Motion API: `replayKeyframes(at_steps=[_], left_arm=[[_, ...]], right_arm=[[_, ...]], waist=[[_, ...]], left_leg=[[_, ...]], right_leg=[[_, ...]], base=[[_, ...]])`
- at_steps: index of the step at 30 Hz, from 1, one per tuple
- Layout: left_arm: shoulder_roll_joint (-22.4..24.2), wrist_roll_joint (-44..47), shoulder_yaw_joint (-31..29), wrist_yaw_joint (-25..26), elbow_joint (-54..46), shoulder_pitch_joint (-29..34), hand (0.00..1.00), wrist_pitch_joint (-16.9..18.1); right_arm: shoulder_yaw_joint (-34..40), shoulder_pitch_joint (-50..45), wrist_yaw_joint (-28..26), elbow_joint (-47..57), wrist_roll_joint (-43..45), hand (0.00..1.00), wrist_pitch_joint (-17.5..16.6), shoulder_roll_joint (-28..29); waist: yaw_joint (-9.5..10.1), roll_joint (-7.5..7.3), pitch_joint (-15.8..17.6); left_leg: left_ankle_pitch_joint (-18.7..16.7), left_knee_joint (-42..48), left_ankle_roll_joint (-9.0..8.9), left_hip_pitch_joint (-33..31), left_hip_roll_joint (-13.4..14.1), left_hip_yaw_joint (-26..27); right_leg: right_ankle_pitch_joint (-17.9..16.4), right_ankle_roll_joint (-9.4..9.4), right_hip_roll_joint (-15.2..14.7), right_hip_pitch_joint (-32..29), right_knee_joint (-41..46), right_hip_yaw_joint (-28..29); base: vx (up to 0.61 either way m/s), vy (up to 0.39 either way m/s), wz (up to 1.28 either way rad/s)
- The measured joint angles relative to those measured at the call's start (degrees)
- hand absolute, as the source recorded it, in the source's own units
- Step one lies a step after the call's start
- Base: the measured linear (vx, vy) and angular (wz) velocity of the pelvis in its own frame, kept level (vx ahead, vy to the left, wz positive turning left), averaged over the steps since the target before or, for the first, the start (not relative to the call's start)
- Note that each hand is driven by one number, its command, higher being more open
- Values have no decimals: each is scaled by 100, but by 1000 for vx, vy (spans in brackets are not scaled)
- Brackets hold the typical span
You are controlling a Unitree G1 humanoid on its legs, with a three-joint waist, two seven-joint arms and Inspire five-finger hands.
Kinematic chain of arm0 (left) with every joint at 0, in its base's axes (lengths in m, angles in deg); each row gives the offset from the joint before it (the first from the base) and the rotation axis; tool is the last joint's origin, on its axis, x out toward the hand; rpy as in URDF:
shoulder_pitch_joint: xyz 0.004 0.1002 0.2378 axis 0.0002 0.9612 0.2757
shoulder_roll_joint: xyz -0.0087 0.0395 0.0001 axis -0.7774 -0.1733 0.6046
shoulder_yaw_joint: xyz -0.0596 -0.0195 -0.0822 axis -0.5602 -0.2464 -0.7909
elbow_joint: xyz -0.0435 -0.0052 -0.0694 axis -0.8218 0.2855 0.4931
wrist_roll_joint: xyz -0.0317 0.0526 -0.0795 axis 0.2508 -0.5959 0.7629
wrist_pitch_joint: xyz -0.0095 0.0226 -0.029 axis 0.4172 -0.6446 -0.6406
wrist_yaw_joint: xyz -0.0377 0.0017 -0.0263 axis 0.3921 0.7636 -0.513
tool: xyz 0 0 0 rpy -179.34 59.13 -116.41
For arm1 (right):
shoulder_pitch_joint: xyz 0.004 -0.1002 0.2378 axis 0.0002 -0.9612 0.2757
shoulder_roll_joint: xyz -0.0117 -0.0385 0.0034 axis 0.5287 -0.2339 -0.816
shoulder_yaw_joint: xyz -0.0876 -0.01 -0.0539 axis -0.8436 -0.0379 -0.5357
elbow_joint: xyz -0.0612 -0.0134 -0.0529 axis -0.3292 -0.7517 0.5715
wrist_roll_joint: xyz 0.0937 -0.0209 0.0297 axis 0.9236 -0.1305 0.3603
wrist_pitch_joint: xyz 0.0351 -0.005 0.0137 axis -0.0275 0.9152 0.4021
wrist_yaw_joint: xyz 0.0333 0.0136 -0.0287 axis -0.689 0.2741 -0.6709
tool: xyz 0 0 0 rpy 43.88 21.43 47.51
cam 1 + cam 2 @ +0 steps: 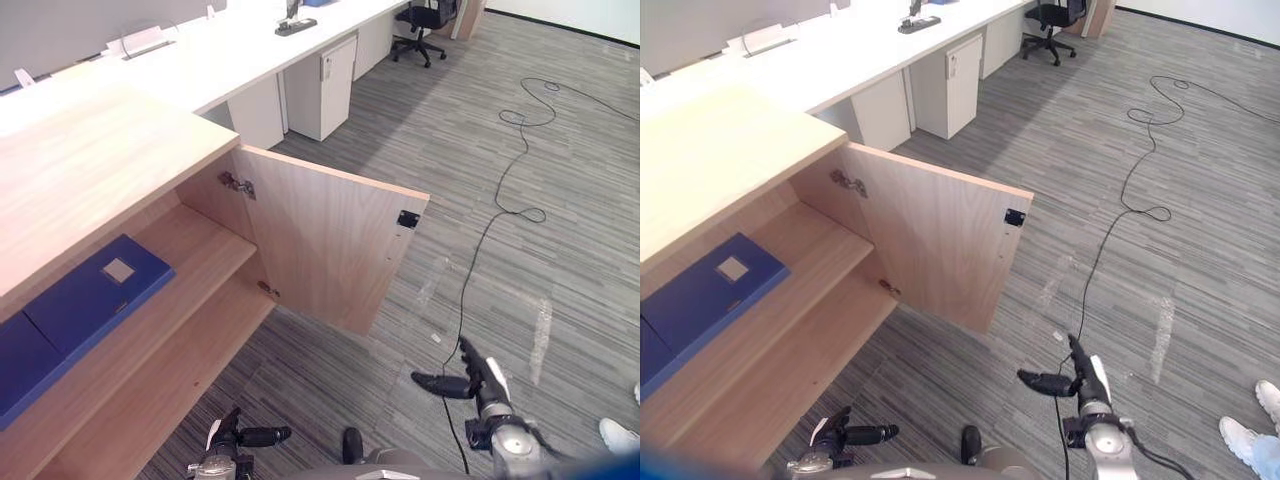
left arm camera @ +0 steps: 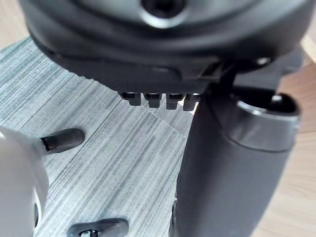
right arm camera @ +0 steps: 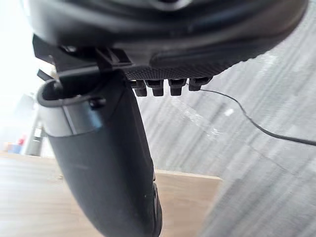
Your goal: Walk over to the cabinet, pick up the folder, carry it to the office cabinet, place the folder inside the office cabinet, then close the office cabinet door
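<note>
Cabinet: the pale wood cabinet (image 1: 90, 150) fills the left half of the frame, open at the front.
Folder: the blue folder (image 1: 95, 290) lies flat on the upper shelf (image 1: 200, 240) at centre left, its pale label facing up. No hand is touching it.
Second folder: a darker blue second folder (image 1: 18, 372) lies at the lower left edge, butted against the first.
Handling: it looks stiff-boarded, light and flat, with a smooth cover that may slip. I would pinch it at the free edge nearest the shelf front, thumb on top and fingers underneath.
Count: two folders, two shelves, one door, two hinges on the door's inner face, two hands.
Door: the door (image 1: 320, 250) stands wide open at the centre, swung out over the striped floor. Closing it looks like the step left.
Left hand: the left hand (image 1: 245, 437) is at bottom centre-left, low over the floor, with its fingers loosely extended and nothing in them.
Right hand: the right hand (image 1: 470, 385) is at the lower right with its fingers spread and straight, and it is empty.
Person: a white shoe (image 1: 620, 435) shows at the lower right edge.
</note>
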Motion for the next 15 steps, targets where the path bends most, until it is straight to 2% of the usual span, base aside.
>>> replayKeyframes(at_steps=[3, 7, 10, 15], left_arm=[[-97, 1, 113, -124, -1, 47, 100, 24], [-122, 1, 112, -223, 0, 227, 100, 22], [-142, 2, 109, -248, 7, 377, 100, 15], [-136, 14, 108, -322, 8, 493, 100, 12]], right_arm=[[382, 607, 275, 114, 267, 100, -44, -127], [416, 1149, 438, 122, 481, 100, -62, -447], [400, 1557, 490, 121, 678, 100, -82, -544], [-189, 2058, 502, 56, 691, 100, -81, -711]], waist=[[28, -8, -84], [69, 9, -140], [180, 25, -161], [288, 51, -183]], left_leg=[[1, -30, 2, -29, -56, -115], [3, -33, 5, -29, -103, -231], [11, -29, 17, -87, -117, -267], [40, -21, 54, -117, -131, -465]], right_leg=[[107, 55, -64, 117, -239, -64], [199, 86, -113, 275, -463, -135], [266, 83, -127, 286, -555, -163], [369, 78, -160, 439, -748, -322]], base=[[40, 65, 14], [-1, 40, 13], [-27, 11, 6], [-53, -13, 19]])
